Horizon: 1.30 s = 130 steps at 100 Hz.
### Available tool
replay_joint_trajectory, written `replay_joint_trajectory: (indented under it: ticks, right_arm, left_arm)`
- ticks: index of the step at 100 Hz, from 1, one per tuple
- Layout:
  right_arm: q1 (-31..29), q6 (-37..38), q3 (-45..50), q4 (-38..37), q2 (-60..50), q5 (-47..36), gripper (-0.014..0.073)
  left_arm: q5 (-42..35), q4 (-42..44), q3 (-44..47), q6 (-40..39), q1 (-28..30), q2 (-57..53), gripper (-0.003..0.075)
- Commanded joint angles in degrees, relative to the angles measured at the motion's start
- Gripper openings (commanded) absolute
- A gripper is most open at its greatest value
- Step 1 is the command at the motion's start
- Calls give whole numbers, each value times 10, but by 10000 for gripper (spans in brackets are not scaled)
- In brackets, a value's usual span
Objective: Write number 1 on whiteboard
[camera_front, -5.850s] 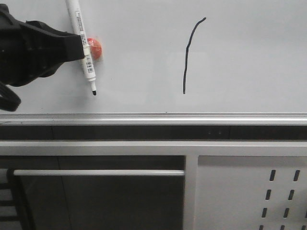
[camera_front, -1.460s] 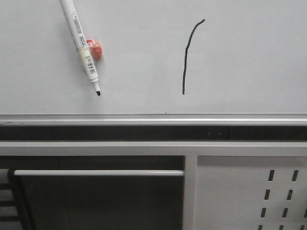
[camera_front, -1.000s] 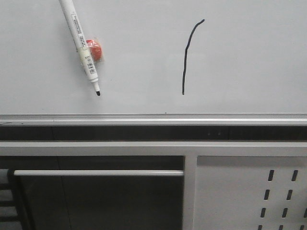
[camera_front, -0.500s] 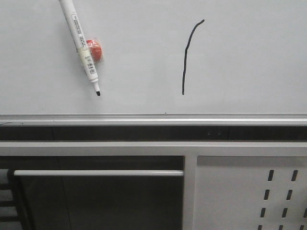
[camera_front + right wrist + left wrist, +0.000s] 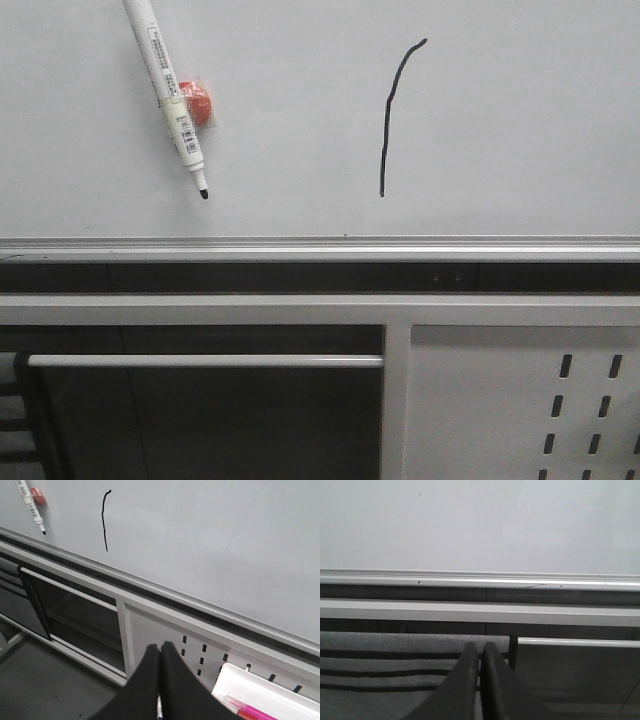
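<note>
The number 1 (image 5: 388, 115) is a thin black stroke with a small hook at its top, drawn on the whiteboard (image 5: 500, 120); it also shows in the right wrist view as the number 1 (image 5: 104, 520) on the whiteboard (image 5: 210, 540). A white marker pen (image 5: 168, 95) with a black tip stays on the board left of the stroke, over a red magnet (image 5: 198, 103). Neither gripper appears in the front view. My left gripper (image 5: 480, 647) is shut and empty, below the board's rail. My right gripper (image 5: 160, 650) is shut and empty, well below the board.
A silver edge rail (image 5: 320, 245) runs under the board. Below it stand a horizontal bar (image 5: 205, 360) and a white perforated panel (image 5: 520, 400). A white tray (image 5: 260, 692) with pink pens sits beside my right gripper.
The left arm, which was at the marker pen in the oldest frame, has left the front view. The pen stays on the board. Nothing has moved in the last second.
</note>
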Motion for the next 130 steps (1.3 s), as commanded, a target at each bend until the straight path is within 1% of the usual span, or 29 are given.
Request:
replay_joint_trajectory:
  ticks: [1, 31, 40, 45, 51, 62, 69, 75, 84, 90, 99, 102, 109, 116, 125, 130]
  right_arm:
    - [-3, -4, -12, -16, 10, -41, -79]
    - [-3, -4, -12, -16, 10, -41, -79]
    - [-3, -4, -12, -30, 8, -41, -79]
    - [-3, -4, -12, -13, 2, -41, -79]
    - [-4, -4, -10, -12, -4, -32, -79]
    - [-26, -4, -3, 10, -4, -17, -79]
    - [-57, -6, 3, 44, -4, -52, -79]
    - [-95, -14, 9, 80, -4, -88, -79]
    - [-164, -37, 38, 129, -4, -182, -79]
    - [-210, -89, 70, 171, -4, -254, -79]
    - [-289, -184, 128, 258, -4, -318, -79]
    - [-318, -202, 148, 283, -4, -340, -79]
    - [-367, -207, 200, 301, -4, -385, -79]
    - [-405, -207, 232, 312, -4, -419, -79]
    - [-437, -207, 258, 315, -4, -444, -79]
    - [-448, -207, 269, 299, -4, -448, -79]
  left_arm:
    - [-35, -8, 14, -3, 0, -15, -18]
    - [-35, -8, 14, -3, 0, -15, -18]
    - [-35, -8, 14, -3, 0, -15, -18]
    - [-35, -8, 14, -3, 0, -15, -18]
    - [-35, -8, 14, -3, 0, -15, -18]
    - [-35, -8, 14, -3, 0, -15, -18]
    - [-35, -8, 14, -3, 0, -15, -18]
    - [-35, -8, 14, -3, 0, -15, -18]
    - [-35, -8, 14, -3, 0, -15, -18]
    - [-35, -8, 14, -3, 0, -15, -18]
    - [-35, -8, 14, -3, 0, -15, -18]
    - [-35, -8, 14, -3, 0, -15, -18]
    - [-35, -8, 14, -3, 0, -15, -18]
    - [-35, -8, 14, -3, 0, -15, -18]
    - [-35, -8, 14, -3, 0, -15, -18]
    - [-35, -8, 14, -3, 0, -15, -18]
